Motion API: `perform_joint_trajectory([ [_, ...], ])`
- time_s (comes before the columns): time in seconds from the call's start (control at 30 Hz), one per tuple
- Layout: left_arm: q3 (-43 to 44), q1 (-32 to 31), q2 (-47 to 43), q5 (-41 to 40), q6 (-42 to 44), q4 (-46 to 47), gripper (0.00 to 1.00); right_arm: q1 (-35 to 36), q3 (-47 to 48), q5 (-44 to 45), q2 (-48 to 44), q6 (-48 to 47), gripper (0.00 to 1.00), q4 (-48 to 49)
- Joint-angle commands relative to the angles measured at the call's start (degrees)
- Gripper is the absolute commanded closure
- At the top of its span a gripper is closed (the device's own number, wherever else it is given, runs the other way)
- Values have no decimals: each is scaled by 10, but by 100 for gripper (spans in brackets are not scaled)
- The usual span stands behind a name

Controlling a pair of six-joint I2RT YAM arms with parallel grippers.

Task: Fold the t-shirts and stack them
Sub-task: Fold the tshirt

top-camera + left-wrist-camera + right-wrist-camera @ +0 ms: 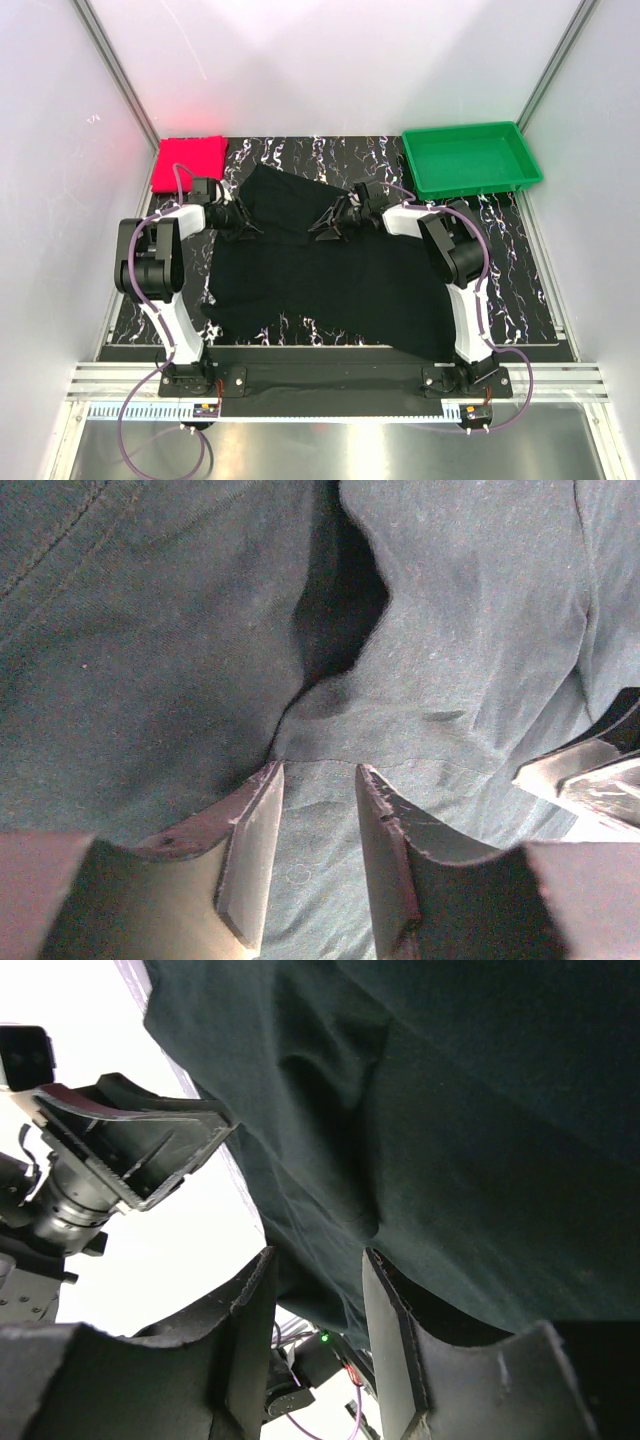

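black t-shirt (330, 285) spread loosely over middle of the dark marbled worktop (510, 280), rumpled, far part bunched up between both arms; red t-shirt (188, 163) folded flat at far left corner, well apart from the fingers; green tray (470, 187) at far right corner; left fingers (250, 850) narrow, black cloth with a seam lying in the gap, cannot tell if actually pinched; right fingers (390, 1330) narrow, part open just above black t-shirt, holding nothing, cloth lying on worktop there; both sets of fingers near each other on the shirt's far part
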Motion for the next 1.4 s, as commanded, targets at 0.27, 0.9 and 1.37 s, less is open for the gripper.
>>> perform_joint_trajectory([
  [0.27,-23,-1,-48,-51,10,15,50,10,-2,-1,3,11,54,29],
  [0.9,-14,0,-18,-10,-10,36,69,10,-1,8,17,16,54,30],
  [1.37,19,-1,-50,-2,-32,36,97,10,9,6,35,30,52,37],
])
